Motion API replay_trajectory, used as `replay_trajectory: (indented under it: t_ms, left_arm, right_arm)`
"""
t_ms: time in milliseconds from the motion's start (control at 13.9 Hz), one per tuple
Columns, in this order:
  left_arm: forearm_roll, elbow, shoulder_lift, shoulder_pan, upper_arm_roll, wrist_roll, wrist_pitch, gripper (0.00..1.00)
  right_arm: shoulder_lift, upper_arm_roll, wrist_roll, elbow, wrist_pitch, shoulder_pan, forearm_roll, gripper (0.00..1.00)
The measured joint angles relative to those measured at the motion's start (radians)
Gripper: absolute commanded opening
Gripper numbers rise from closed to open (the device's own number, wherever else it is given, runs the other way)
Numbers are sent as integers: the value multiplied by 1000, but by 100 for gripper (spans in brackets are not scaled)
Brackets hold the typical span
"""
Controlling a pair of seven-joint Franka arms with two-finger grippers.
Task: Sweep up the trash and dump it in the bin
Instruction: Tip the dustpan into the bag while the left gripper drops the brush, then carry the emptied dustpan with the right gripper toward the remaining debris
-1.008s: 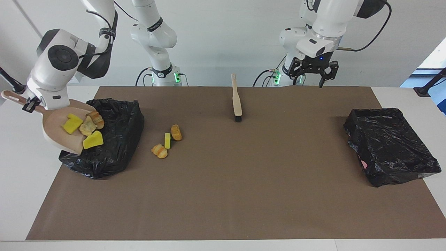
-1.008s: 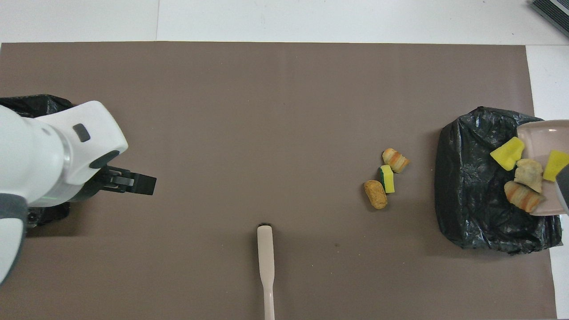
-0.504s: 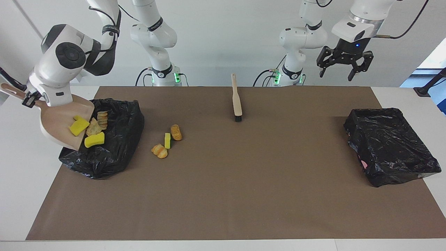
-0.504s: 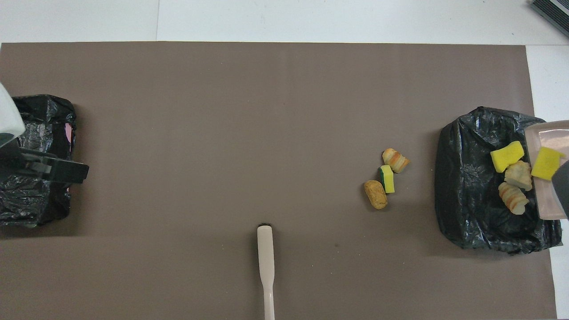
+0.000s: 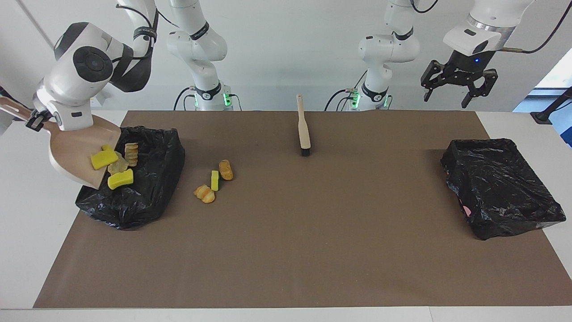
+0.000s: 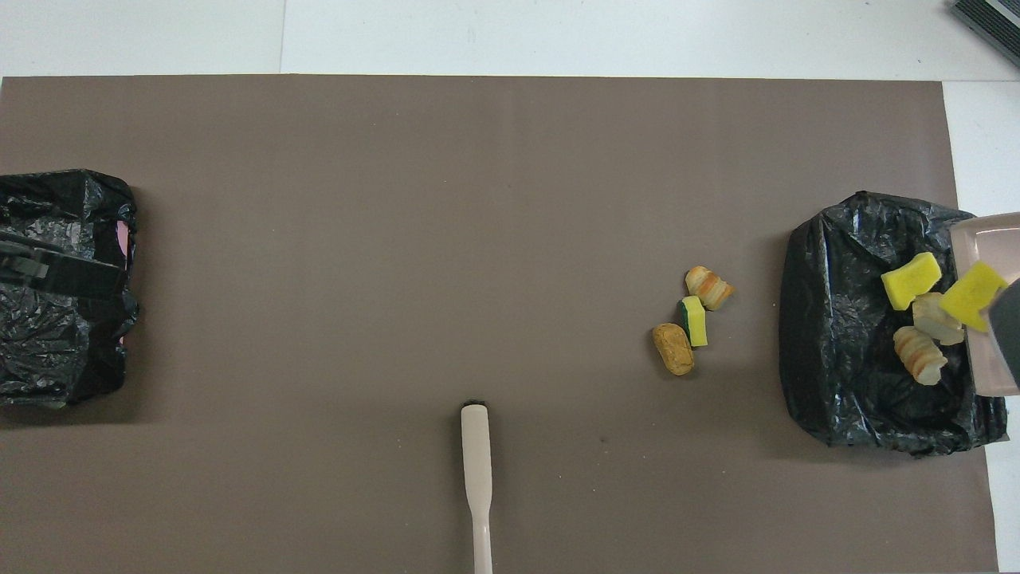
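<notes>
We log: right gripper (image 5: 38,121) clamping the tilted dustpan (image 5: 73,150) over the bin (image 5: 147,179), four trash pieces (image 5: 117,165) at its lip; three loose pieces (image 5: 213,181) beside the bin; brush (image 5: 304,127) mid-table; left gripper (image 5: 458,85), fingers spread, above the second bin (image 5: 500,188).

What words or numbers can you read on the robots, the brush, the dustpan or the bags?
None can be read in either view.
The band on the right arm has white marks, too small to read.
The band on the second arm at the right arm's end of the table also has white marks, too small to read.
The brush, dustpan and both black bin bags show no writing.
</notes>
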Motion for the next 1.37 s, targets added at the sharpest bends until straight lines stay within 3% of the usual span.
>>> replay_trajectory:
  t_ms: [504,720,1008,1368]
  left_arm:
    - [-21,75,56,1,11,-68,-9,100]
    - [-21,82,56,1,12,-78,-17,100]
    - [-10,82,56,5,22,-79,-22,100]
    - [-9,82,56,5,24,-79,-28,100]
  right_arm:
    - [0,7,-11,2,-7,22,-23,0]
    - [-22,15,-44,36,-61,23,-23,0]
    - [-79,86,-70,90,-170,25,-1,0]
    - [-84,136,-2,142,-270,27,220,0]
